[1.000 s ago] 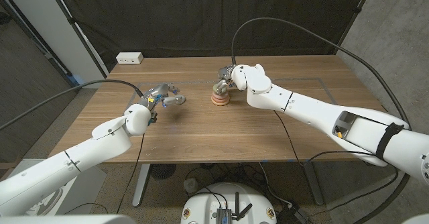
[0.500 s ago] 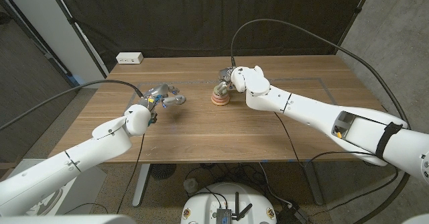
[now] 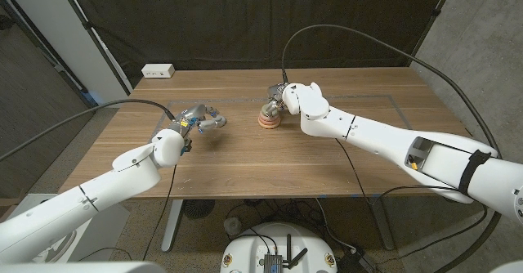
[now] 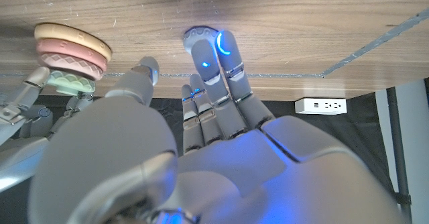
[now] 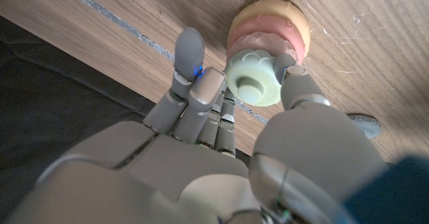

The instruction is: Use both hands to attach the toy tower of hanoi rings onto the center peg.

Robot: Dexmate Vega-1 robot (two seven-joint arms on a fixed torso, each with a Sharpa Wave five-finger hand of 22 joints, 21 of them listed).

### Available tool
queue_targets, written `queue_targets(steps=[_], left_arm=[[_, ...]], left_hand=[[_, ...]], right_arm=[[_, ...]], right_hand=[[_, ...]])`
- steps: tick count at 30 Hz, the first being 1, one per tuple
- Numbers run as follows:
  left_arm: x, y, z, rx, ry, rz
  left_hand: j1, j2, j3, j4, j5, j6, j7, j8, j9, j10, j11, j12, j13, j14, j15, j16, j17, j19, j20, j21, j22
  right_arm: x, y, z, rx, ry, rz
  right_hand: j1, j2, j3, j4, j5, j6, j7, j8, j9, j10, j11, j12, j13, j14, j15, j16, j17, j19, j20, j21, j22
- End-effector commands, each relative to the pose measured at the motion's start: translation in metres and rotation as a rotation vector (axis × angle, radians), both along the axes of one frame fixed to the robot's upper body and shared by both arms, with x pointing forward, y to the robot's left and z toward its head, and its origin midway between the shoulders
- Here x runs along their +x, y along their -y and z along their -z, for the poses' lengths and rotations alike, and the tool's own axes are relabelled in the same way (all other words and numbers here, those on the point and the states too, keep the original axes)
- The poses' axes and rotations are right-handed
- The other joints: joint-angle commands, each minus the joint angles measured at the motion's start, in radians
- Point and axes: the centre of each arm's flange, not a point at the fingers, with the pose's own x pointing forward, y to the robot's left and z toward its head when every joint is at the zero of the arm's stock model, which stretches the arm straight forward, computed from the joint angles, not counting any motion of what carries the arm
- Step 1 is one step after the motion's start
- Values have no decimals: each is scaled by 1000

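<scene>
The left arm comes in from the near left corner and reaches across the wooden tabletop [image 3: 245,154], its left hand [image 3: 198,117] held over the boards left of the middle. In the left wrist view the fingers [image 4: 224,70] stretch out long and side by side, tips toward the wood, with the thumb set a little off to one side. Nothing is in that hand; the fingers are extended and not closed on anything. The tips do not touch the surface but hang above it.

At the far left edge of the tabletop lies a white power strip [image 3: 158,71], well away from both hands.

Near the middle of the tabletop, toward the far side, stands the toy tower of hanoi [image 3: 267,119]. In the right wrist view its stack reads, from the wood outward: an orange-yellow ring [image 5: 293,19], two pink rings [image 5: 247,41] and a pale green scalloped ring [image 5: 253,82], with the center peg [image 5: 251,88] showing as a round knob in the green ring's middle. The rings sit one on another, threaded on the peg.

The right arm sweeps in from the near right corner, elbow high, and its right hand [image 3: 282,98] is at the tower. In its wrist view the thumb lies against one side of the green ring, and the fingers [image 5: 190,58] reach past the other side, so the hand pinches the top of the stack.
</scene>
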Motion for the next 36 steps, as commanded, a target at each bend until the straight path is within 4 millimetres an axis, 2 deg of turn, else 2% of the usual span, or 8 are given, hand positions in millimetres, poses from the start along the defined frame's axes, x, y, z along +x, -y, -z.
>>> queue_targets(steps=[1,19,29,34,36], left_arm=[[-2,0,1,-2,0,1],[1,0,4,-13,-6,16],[1,0,5,-16,-6,20],[1,1,4,-14,-4,21],[1,1,4,-14,-4,22]], left_hand=[[-9,0,3,2,-1,4,2,2,6,5,0,1,2,-4,-95,5,-1,3,-133,3,0],[-9,1,6,2,-2,5,1,2,6,5,1,1,1,-4,-96,6,-2,2,-131,5,3],[-9,2,7,2,-2,2,4,1,6,4,2,2,4,-5,-95,8,0,-1,-131,4,2],[-9,2,8,2,-2,4,2,2,6,6,2,3,4,-7,-95,7,-1,2,-132,5,1],[-10,1,7,2,-2,6,0,3,6,7,1,2,4,-4,-95,10,0,4,-133,4,0]], right_arm=[[-5,-6,2,-34,25,0],[-3,-19,3,-157,50,39],[1,-16,6,-153,28,50],[1,-14,6,-153,15,53],[2,-13,5,-159,4,51]], right_hand=[[15,72,58,52,7,91,-87,6,9,78,-76,1,2,2,-3,1,4,3,-19,-5,0],[13,72,60,51,8,92,-92,5,9,79,-78,1,4,-4,-3,-2,2,2,-19,-6,0],[10,71,60,52,8,86,-94,3,10,73,-79,-2,4,-4,-3,-3,2,2,-19,-6,0],[2,62,56,53,8,75,-94,-3,9,56,-81,-7,6,-4,-3,-2,4,0,-18,-6,0],[-12,46,48,55,5,57,-91,-11,8,38,-79,-13,6,-7,-3,-5,4,-1,-18,-5,0]])
